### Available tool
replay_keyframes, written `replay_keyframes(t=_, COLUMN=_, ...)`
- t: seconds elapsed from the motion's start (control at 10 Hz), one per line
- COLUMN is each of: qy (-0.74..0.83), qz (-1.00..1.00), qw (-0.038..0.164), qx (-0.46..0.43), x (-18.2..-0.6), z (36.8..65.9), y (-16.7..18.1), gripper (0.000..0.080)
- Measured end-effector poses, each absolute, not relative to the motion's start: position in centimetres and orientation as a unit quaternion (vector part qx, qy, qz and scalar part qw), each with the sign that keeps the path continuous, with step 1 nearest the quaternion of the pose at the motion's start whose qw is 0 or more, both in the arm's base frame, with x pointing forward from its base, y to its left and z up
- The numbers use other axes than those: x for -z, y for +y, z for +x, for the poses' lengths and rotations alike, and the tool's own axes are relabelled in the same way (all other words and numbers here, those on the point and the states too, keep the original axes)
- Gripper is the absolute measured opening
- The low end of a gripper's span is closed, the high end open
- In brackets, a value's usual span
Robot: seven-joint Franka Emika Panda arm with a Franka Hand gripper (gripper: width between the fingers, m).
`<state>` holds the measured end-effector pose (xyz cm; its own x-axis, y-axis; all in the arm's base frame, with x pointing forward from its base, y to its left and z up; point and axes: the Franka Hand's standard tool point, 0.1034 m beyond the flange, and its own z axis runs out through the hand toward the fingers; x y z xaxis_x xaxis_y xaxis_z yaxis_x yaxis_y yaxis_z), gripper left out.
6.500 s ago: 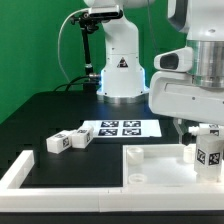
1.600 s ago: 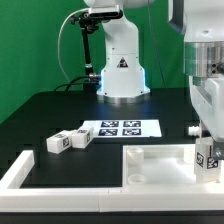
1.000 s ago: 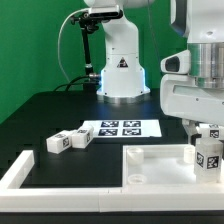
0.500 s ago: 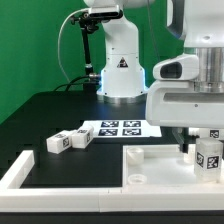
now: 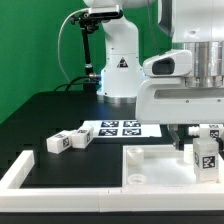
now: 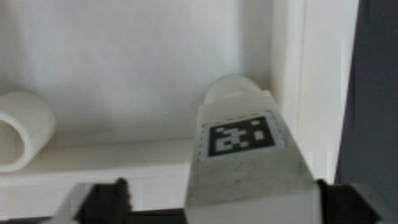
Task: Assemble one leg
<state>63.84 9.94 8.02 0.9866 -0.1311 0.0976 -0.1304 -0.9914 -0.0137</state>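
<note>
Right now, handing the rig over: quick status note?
Gripper: down over the white panel at the exterior view's right, fingers either side of an upright leg. The wrist view shows that leg between the fingers; whether they clamp it is not clear.
Other legs: two loose legs lie on the black table, toward the exterior view's left of the marker board.
Done: no leg yet; the one between the fingers stands on the panel near its corner.
Left: confirm that the leg is seated and screwed in; the frames do not show this.
</note>
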Motion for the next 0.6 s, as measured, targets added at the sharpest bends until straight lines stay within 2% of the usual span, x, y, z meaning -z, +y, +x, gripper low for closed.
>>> replay_keyframes(t=0.1, qy=0.115, qz=-0.992, qw=0.007, qx=0.049, x=-8.0, z=63.8, y=10.0, gripper=0.0285)
replay_keyframes(t=0.4, qy=0.221, qz=-0.974, qw=0.012, qx=0.047, x=-7.9, z=63.8, y=10.1, gripper=0.0285)
replay_keyframes(t=0.6, qy=0.406, qz=-0.913, qw=0.015, qx=0.040, x=-7.8, z=63.8, y=11.4, gripper=0.0285)
